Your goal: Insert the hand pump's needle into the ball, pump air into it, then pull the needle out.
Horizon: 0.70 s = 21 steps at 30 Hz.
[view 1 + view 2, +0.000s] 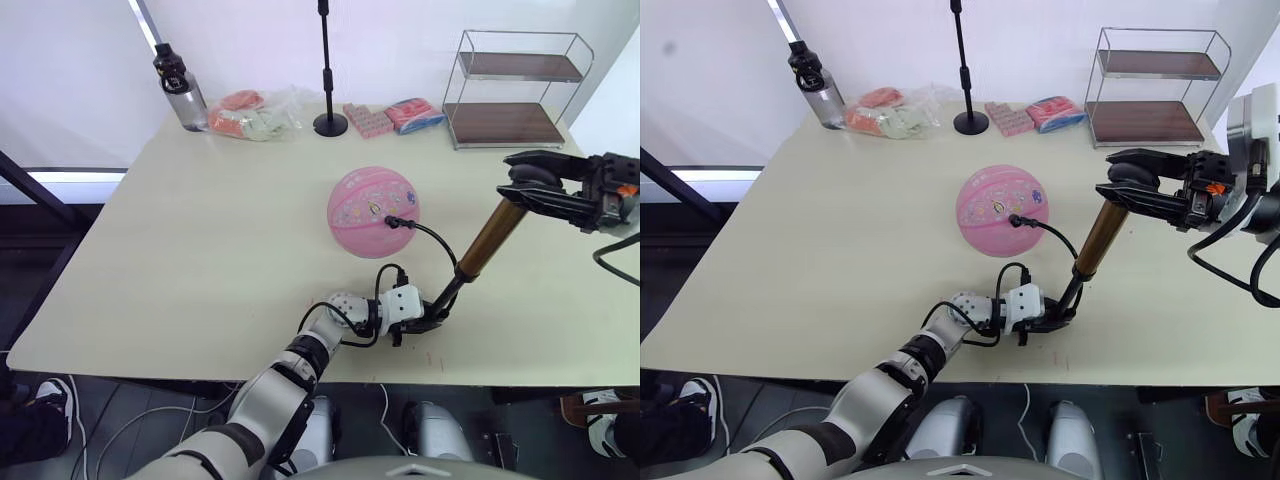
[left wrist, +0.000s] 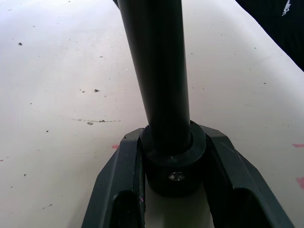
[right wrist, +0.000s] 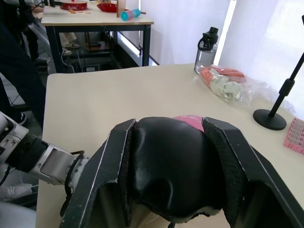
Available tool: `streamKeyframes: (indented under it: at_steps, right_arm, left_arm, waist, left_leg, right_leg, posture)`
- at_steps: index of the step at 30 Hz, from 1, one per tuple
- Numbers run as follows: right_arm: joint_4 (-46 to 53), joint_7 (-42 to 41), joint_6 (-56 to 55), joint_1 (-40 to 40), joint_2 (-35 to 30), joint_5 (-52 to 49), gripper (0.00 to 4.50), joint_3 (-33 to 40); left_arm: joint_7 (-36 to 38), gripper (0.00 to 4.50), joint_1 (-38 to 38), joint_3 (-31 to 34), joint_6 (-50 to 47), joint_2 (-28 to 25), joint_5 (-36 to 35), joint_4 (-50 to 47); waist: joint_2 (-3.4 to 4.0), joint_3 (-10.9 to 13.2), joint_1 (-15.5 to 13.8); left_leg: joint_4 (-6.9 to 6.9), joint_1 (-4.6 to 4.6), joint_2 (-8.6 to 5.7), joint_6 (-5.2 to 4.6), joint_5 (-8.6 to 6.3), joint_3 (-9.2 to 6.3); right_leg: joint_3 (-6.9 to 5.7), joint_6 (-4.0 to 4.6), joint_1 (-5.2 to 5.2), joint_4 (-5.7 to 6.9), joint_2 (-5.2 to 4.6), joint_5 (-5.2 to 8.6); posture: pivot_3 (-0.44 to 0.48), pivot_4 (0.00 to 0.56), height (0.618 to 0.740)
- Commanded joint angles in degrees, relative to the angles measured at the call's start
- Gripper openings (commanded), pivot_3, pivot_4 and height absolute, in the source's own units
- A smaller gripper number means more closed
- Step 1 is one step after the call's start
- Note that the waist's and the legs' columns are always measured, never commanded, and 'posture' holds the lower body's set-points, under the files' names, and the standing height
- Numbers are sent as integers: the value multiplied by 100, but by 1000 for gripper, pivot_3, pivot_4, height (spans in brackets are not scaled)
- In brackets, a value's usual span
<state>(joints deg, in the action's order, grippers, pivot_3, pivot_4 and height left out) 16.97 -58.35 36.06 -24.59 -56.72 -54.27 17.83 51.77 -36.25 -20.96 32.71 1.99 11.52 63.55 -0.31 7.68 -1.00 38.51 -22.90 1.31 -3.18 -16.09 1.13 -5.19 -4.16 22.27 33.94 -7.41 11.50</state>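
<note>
1. I see the ball (image 1: 373,212) sitting round and full near the middle of the table (image 1: 180,270); it is pink with small colourful prints and faint seam lines.
2. The needle (image 1: 392,222) has its small black fitting pressed against the ball's near side, and the thin black hose (image 1: 440,240) arcs from there down toward the pump's lower end.
3. The hand pump (image 1: 487,238) stands tilted, its foot on the table in front of the ball and its top leaning away toward my right side. Its barrel is gold-bronze, with a black section below.
4. My left gripper (image 1: 420,318) lies low on the table, its two fingers clamped on the pump's black bottom cap (image 2: 174,164).
5. My right gripper (image 1: 535,185) has its fingers closed around the black handle (image 3: 173,166) at the pump's top.
</note>
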Motion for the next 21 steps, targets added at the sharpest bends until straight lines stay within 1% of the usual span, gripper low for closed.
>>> streamKeyframes:
  at_steps: [1,4,9,13,18,21]
  right_arm:
    - [193,146,-428,17,64,217,1650,576]
    - [372,188,-703,464,420,594,1650,300]
    - [382,161,-1104,1034,770,1157,1650,-118]
    - [34,97,-1572,1466,1105,1833,1650,-793]
    - [-505,-22,-2233,1733,1434,2442,1650,-1295]
    - [-916,43,-2689,1862,1700,2831,1650,-1606]
  left_arm:
    - [139,1097,389,-400,-264,-236,500,576]
    - [137,1097,404,-405,-260,-238,503,570]
    - [140,1097,406,-404,-268,-243,500,569]
    - [131,1097,403,-410,-263,-242,509,568]
    - [114,1097,399,-403,-275,-239,517,565]
    - [103,1097,399,-395,-287,-244,511,556]
  waist:
    - [0,0,0]
    - [-2,-6,0]
    - [-2,-14,19]
    - [-36,-62,18]
    - [-55,-85,19]
    - [-65,-96,19]
  left_leg:
    - [0,0,0,0,0,-1]
    - [0,4,1,0,0,-5]
    - [-1,20,4,0,0,-5]
    - [-2,30,21,0,0,-15]
    - [-2,31,21,0,0,-14]
    - [-2,35,22,0,0,-14]
  right_leg:
    - [-1,0,0,0,0,0]
    - [-3,-1,-3,1,3,0]
    - [-2,-4,-15,6,6,2]
    - [-6,-3,-18,6,27,4]
    - [-4,-1,-18,5,28,3]
    - [-4,0,-20,5,28,4]
  posture:
    - [0,150,740]
    - [0,150,740]
    - [0,150,740]
    - [0,150,740]
    - [0,150,740]
    - [0,150,740]
